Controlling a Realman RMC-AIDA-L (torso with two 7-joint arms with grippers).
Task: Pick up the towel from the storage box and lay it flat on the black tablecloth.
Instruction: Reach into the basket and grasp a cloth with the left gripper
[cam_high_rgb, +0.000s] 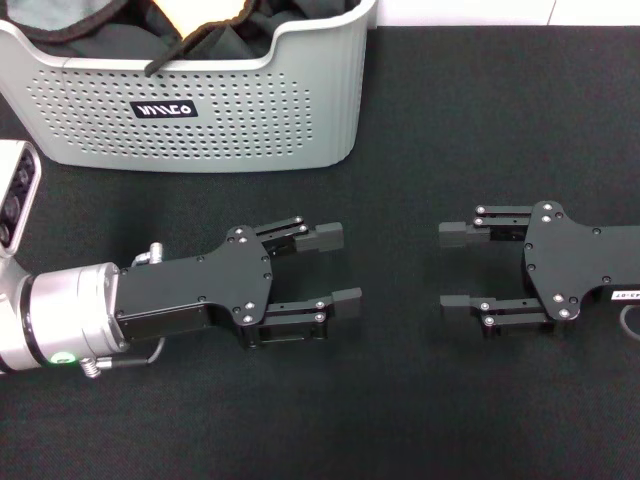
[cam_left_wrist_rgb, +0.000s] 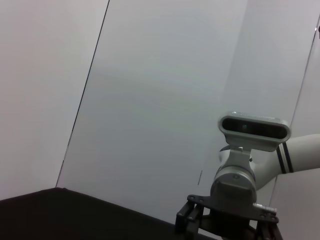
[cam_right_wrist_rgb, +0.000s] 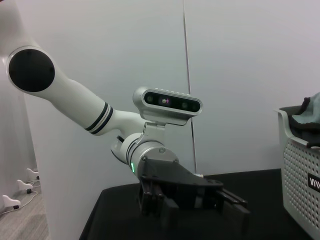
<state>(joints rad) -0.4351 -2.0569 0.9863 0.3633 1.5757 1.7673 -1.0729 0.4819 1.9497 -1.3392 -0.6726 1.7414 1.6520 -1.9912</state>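
Note:
The storage box (cam_high_rgb: 200, 120), a light grey holed basket with a black logo label, stands at the far left on the black tablecloth (cam_high_rgb: 480, 120). Inside it, a yellow-orange patch of the towel (cam_high_rgb: 200, 14) with black edge trim shows among dark folds; most of the towel is hidden. My left gripper (cam_high_rgb: 340, 268) hovers well above the cloth in front of the box, open and empty. My right gripper (cam_high_rgb: 452, 267) faces it from the right, also open and empty. The right wrist view shows the left gripper (cam_right_wrist_rgb: 235, 204) and the box's end (cam_right_wrist_rgb: 300, 170).
Black cloths (cam_high_rgb: 120, 40) fill the box around the towel. Bare tablecloth stretches to the right of the box and in front of both grippers. A white wall (cam_left_wrist_rgb: 165, 100) stands behind the table.

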